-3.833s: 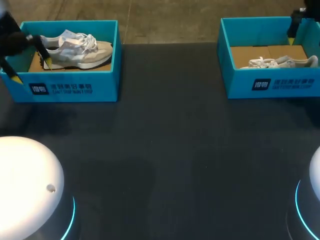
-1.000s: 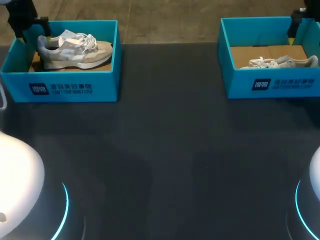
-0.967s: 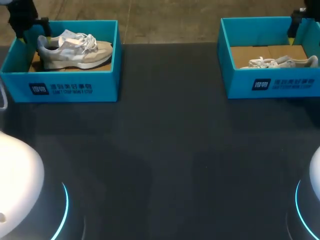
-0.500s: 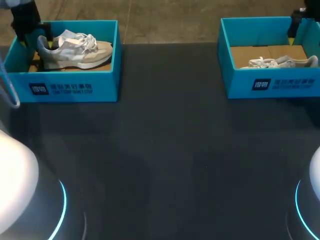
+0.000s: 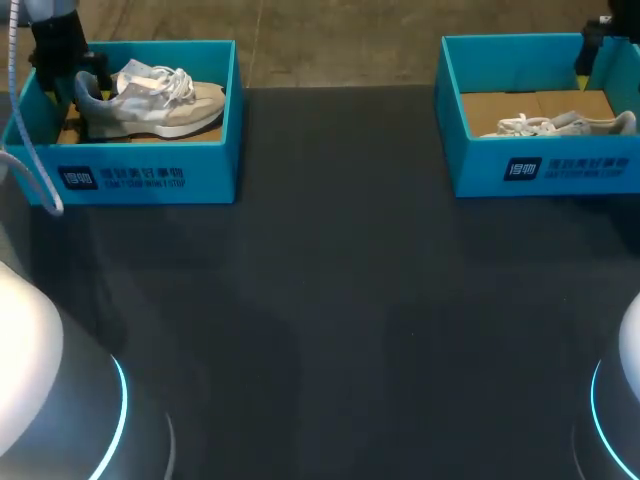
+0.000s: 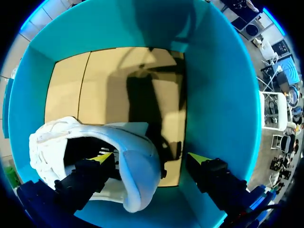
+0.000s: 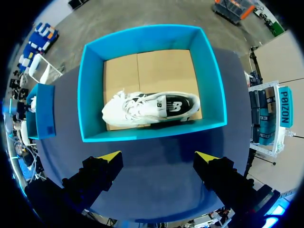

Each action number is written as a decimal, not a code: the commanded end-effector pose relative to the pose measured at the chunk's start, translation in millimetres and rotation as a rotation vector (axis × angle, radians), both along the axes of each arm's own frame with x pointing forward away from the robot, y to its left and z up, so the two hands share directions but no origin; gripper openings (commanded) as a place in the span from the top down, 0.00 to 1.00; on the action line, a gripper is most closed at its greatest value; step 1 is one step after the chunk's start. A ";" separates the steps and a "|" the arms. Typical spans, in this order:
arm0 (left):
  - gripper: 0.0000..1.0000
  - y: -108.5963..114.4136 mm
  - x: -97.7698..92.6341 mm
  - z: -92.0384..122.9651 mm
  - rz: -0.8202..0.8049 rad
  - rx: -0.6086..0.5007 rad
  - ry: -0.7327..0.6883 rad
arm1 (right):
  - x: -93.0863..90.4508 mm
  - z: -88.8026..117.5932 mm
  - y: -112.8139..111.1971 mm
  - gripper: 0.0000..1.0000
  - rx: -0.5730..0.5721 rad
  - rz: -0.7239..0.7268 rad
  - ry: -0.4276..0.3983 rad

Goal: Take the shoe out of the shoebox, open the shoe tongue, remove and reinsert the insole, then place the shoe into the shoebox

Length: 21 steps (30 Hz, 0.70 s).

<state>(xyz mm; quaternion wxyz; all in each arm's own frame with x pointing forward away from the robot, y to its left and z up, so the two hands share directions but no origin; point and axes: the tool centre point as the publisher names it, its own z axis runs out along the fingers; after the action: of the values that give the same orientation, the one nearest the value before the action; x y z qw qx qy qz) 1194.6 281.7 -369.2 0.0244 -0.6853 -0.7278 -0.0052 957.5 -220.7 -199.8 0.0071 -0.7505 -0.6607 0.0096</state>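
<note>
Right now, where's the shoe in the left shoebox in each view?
Head view: shoe inside the left shoebox, far left.
Left wrist view: its heel between the left gripper fingers.
Right wrist view: at most a white speck in the far box.
Shared landmark: that blue shoebox.

I read the shoebox [image 5: 150, 175] as matt blue card with a raw brown floor, the shoe [image 5: 160, 105] as soft cloth, and the table [image 5: 330, 300] as dark matt.
</note>
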 end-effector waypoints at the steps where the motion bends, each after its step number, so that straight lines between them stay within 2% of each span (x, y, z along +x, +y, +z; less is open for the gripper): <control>1: 0.00 0.9 9.3 -5.9 0.003 -0.006 0.016 | -1.2 0.2 0.5 0.00 -0.001 -0.002 -0.002; 3: 0.00 1.0 9.9 -8.2 0.007 -0.001 0.017 | -1.2 0.2 0.5 0.00 -0.001 -0.002 -0.002; 7: 0.10 0.8 10.4 -12.7 0.009 0.001 0.022 | -1.2 0.2 0.5 0.00 -0.001 -0.002 -0.002; 9: 0.10 -0.2 10.0 -15.2 0.010 0.004 0.025 | -1.2 0.2 0.5 0.00 -0.001 -0.002 -0.002; 14: 0.18 -2.4 9.0 -18.7 0.011 0.011 0.032 | -1.2 0.2 0.5 0.00 -0.001 -0.002 -0.002; 17: 0.29 -3.2 8.2 -19.6 0.010 0.014 0.035 | -1.2 0.2 0.5 0.00 -0.001 -0.002 -0.002; 18: 0.39 -3.2 8.1 -19.6 0.009 0.014 0.035 | -1.2 0.2 0.5 0.00 -0.001 -0.002 -0.002; 19: 0.45 -3.3 8.1 -19.6 0.009 0.015 0.035 | -1.2 0.2 0.5 0.00 -0.001 -0.002 -0.002; 21: 0.50 -3.4 8.1 -19.7 0.007 0.018 0.034 | -1.2 0.2 0.5 0.00 -0.001 -0.002 -0.002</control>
<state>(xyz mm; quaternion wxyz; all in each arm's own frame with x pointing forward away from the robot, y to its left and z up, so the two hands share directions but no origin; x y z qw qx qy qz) 1195.2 276.9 -387.7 0.0381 -0.6821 -0.7303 -0.0042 957.5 -220.7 -199.8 0.0071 -0.7505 -0.6607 0.0096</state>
